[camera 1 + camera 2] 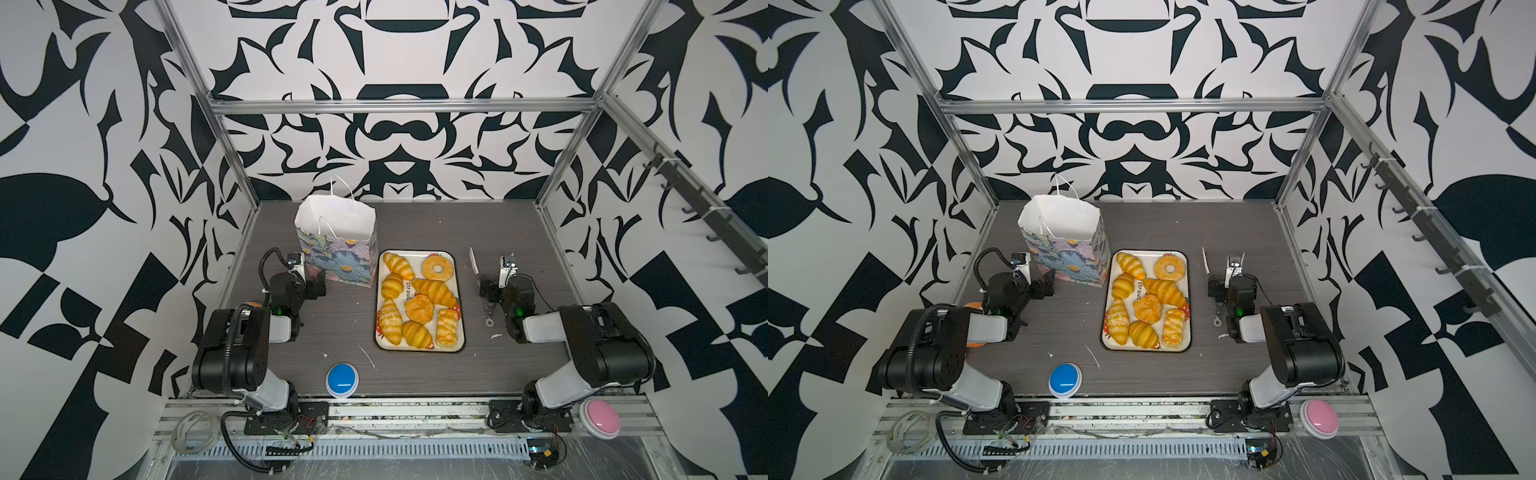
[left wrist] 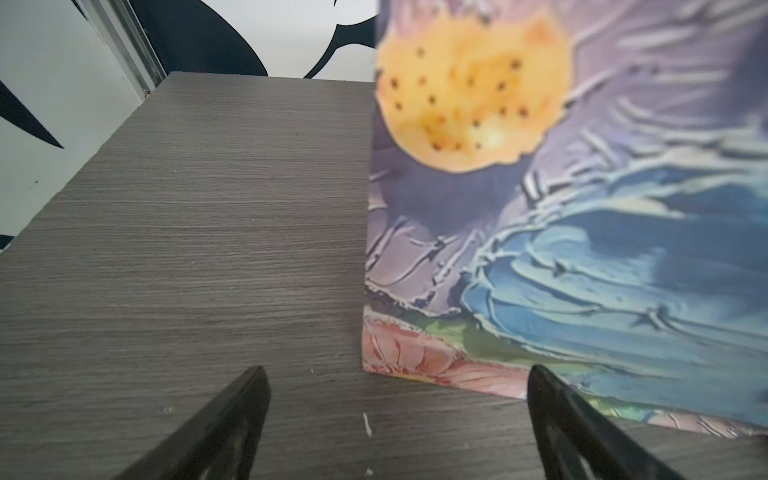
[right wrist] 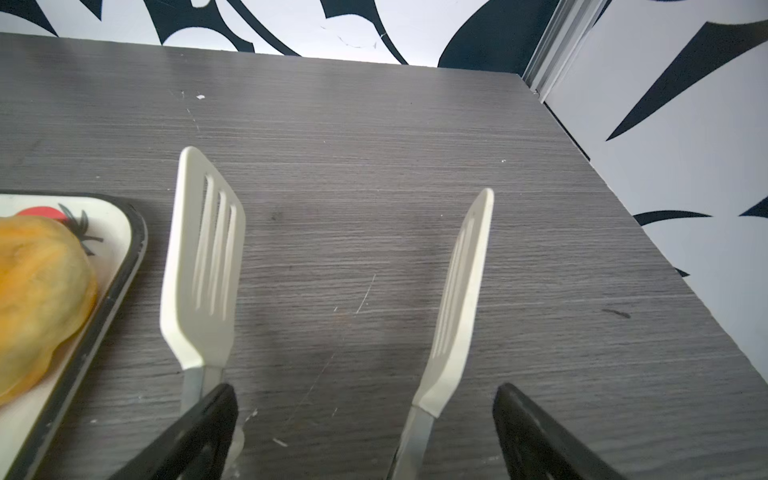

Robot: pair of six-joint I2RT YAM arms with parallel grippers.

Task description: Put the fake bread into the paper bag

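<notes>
**Bread lies to the right gripper's left; the bag is by the left gripper**

We see a grey wood-grain desk (image 1: 519, 232) carrying everything. On its far left part a tall white paper bag printed with blue and purple flowers (image 1: 336, 257) stands upright with its mouth open. The bag is just beside the far left corner of a white rectangular tray with a dark rim (image 1: 417, 253); we cannot tell whether they touch. The tray's long axis runs from the near edge to the far edge, in line with both arms' reach. All eight glossy golden pieces of fake bread (image 1: 419, 308) lie on the tray and none is in the bag, so we judge the task not yet begun.

The white slotted tongs (image 3: 208, 257) sit between the jaws of the right gripper (image 3: 365, 386). Those jaws are spread wide and grasp nothing, and one tong arm is clearly apart from its jaw. This gripper sits near the tray's right side, so the bread lies to its left, and it is the nearer of the two. The left gripper (image 2: 397, 370) is likewise released and empty, pointing at the bag's near left corner.
</notes>
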